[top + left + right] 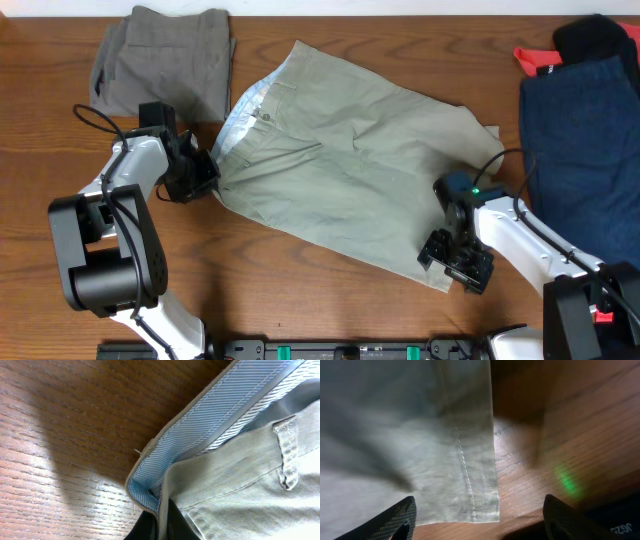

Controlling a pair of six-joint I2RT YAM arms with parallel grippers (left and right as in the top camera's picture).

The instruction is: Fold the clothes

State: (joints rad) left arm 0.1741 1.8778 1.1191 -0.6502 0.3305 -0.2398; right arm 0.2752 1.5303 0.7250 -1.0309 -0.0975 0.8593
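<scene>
The khaki shorts (350,160) lie spread across the middle of the worktop (300,300), with the waistband (210,425) toward the left edge. The left gripper (210,172) pinches the waistband's blue-lined corner. The right gripper (456,264) stands spread over the leg hem by the near edge.

We read nothing legible. Only a few pale characters on a dark part (619,529) right of the khaki shorts (410,435), too blurred to read.

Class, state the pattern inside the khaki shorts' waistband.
Waistband lining: fine pale blue stripes; left wrist view.
</scene>
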